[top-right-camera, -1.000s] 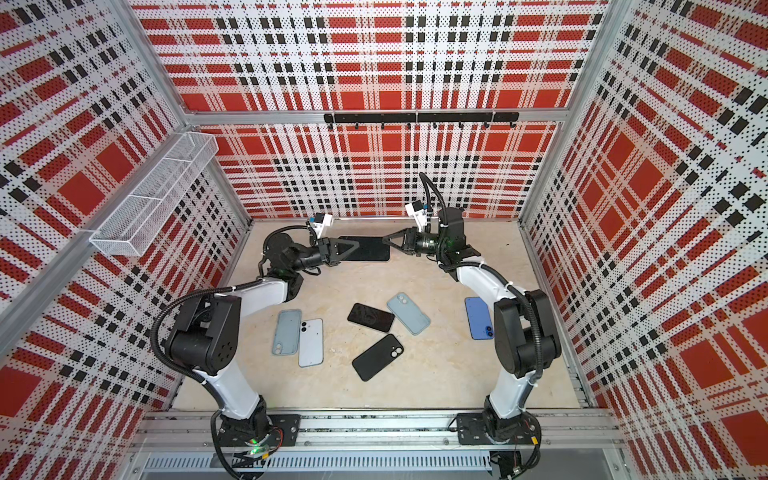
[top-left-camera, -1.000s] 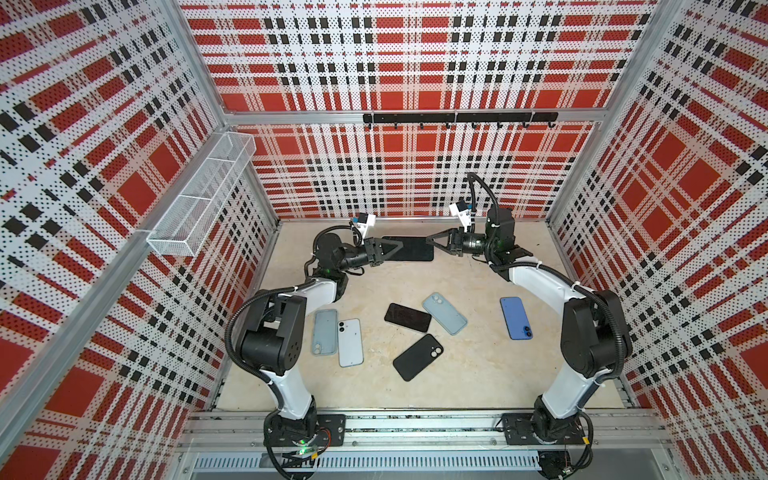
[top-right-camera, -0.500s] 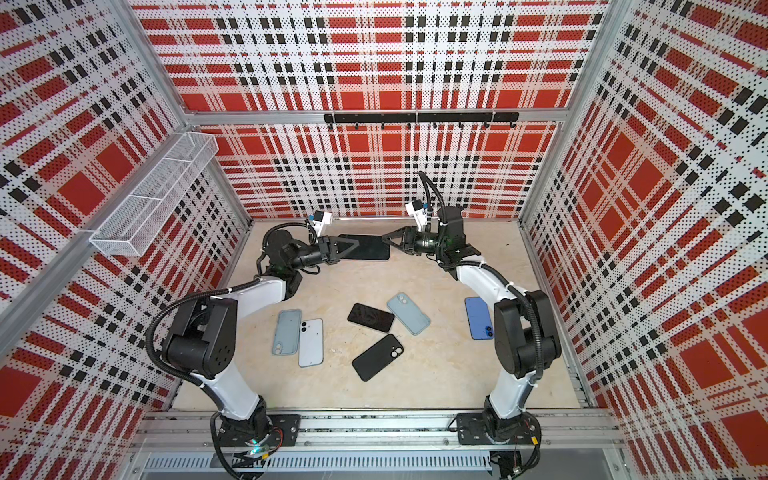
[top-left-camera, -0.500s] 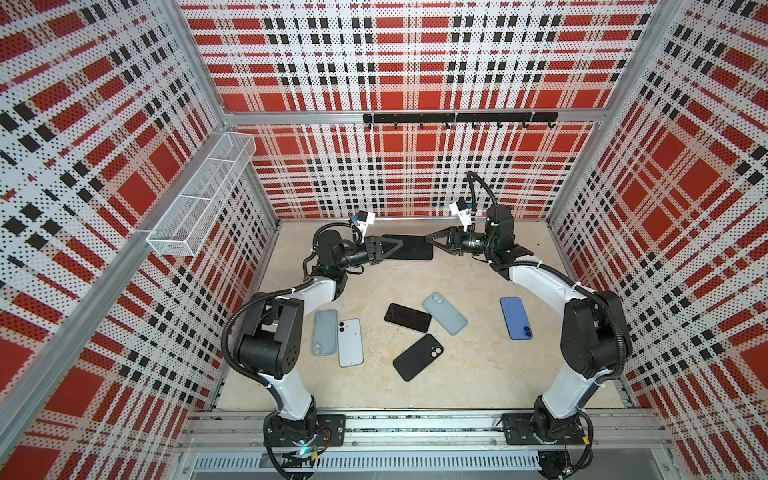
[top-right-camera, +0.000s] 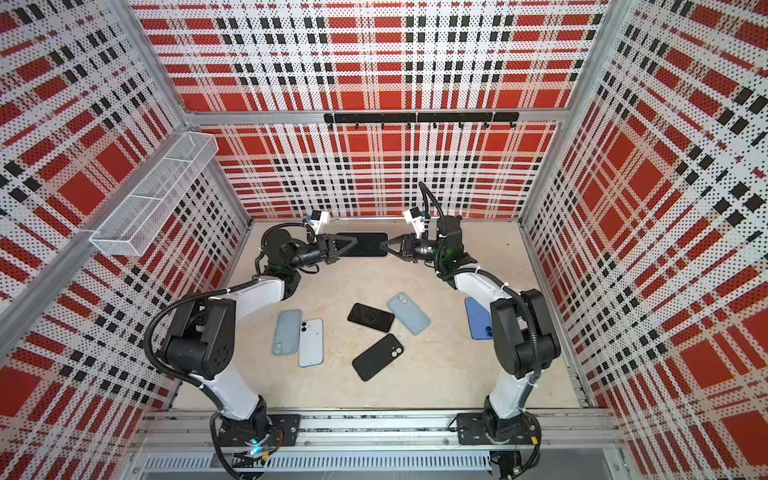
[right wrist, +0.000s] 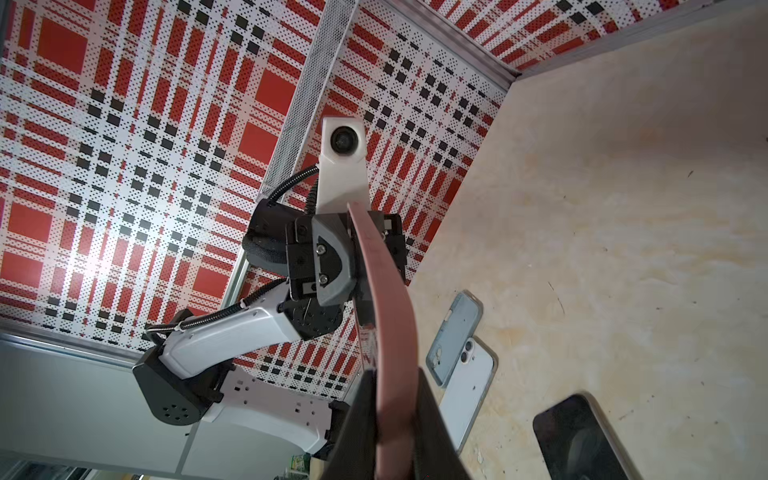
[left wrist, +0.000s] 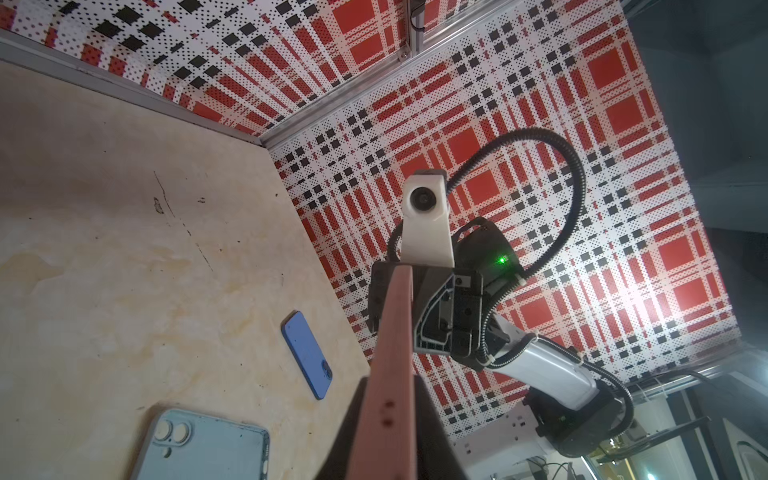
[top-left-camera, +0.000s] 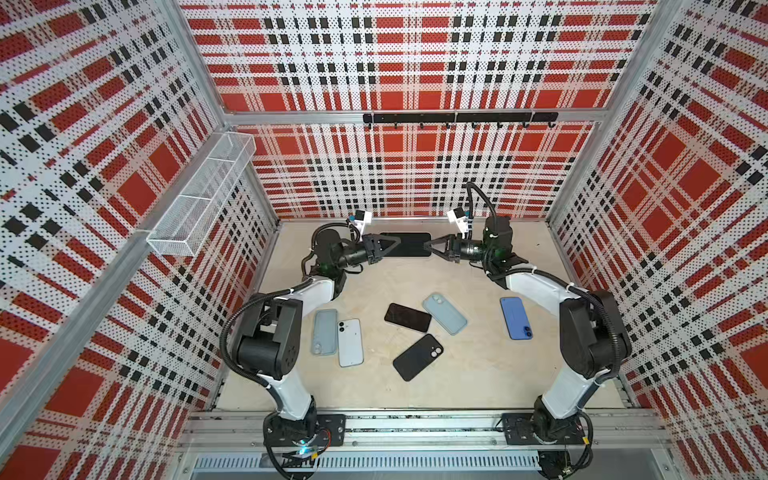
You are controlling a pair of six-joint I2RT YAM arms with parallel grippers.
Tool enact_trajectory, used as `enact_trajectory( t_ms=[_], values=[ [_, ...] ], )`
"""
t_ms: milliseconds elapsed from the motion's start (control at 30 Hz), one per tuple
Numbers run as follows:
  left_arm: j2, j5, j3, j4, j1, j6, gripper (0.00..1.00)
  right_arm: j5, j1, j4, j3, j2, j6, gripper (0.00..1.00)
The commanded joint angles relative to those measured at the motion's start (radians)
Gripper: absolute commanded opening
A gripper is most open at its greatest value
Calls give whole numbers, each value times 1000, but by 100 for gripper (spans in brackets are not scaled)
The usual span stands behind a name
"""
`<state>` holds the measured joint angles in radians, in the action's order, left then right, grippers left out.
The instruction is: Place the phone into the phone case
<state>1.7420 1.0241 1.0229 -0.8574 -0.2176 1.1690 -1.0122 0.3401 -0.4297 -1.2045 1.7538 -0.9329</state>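
While both arms hold the work up off the tabletop (top-left-camera: 478,374) near the back wall, the step in hand looks like seating the phone in its case. The left gripper (top-left-camera: 394,242) is pinched narrow on one short end of the pink-brown case (left wrist: 392,353). The right gripper (top-left-camera: 428,245) is all but fully closed on the opposite end. The dark-screened phone (top-left-camera: 409,244) spans between them, screen up in both top views.

In the right wrist view the case bows along its length and a thin edge shows beside it. That is likely the phone not fully seated, but I can't confirm it.

My read on doing it well:
- Hold one end firm and squeeze the other corner home.
- Line the wrists up along the long axis, with no twist.
- Don't pull the ends apart, or the lip could peel off.

The end grips are small, so a slip would drop it onto the tabletop below.
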Motion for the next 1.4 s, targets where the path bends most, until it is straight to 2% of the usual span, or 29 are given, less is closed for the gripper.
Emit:
enact_trajectory(
  t_ms=[0,200,267,400,433,533,600,667,700,800,867,967,1067,1133,1200,1233,1367],
  values=[
    [-31,-2,15,-43,-15,-3,30,-3,23,-108,-30,16,-35,4],
    [-33,-25,-9,-57,-11,-3,65,23,22,-101,-33,19,-33,0],
    [-30,-36,-15,-59,-6,-4,72,46,22,-80,-35,13,-21,0],
    [-35,-64,-32,-36,20,-32,80,93,22,-45,-39,2,-8,0],
    [-47,-78,-39,2,34,-61,100,106,22,-32,-42,0,-1,0],
    [-123,-136,-41,261,69,-267,99,146,22,42,-58,-10,41,0],
    [-199,-237,-4,581,78,-516,99,175,22,125,-80,-11,90,0],
    [-275,-409,52,882,66,-770,99,202,25,222,-113,-4,146,0],
    [-304,-505,73,979,55,-857,99,212,27,253,-124,1,164,0],
    [-373,-749,101,1136,41,-997,99,230,37,311,-158,33,193,0],
    [-415,-863,83,1151,50,-1006,99,246,50,352,-189,63,211,0],
    [-479,-904,19,1091,94,-979,99,270,82,425,-268,126,246,0],
    [-530,-1018,-66,1001,138,-853,99,293,113,453,-334,196,250,0],
    [-549,-995,-82,1001,171,-824,99,310,127,460,-370,247,240,0],
    [-564,-1047,-97,1011,176,-764,99,318,138,450,-398,300,221,0],
    [-568,-1038,-106,1006,179,-763,99,322,143,447,-411,326,214,0],
    [-594,-910,-149,943,169,-807,99,311,153,410,-458,437,168,0]
  ],
)
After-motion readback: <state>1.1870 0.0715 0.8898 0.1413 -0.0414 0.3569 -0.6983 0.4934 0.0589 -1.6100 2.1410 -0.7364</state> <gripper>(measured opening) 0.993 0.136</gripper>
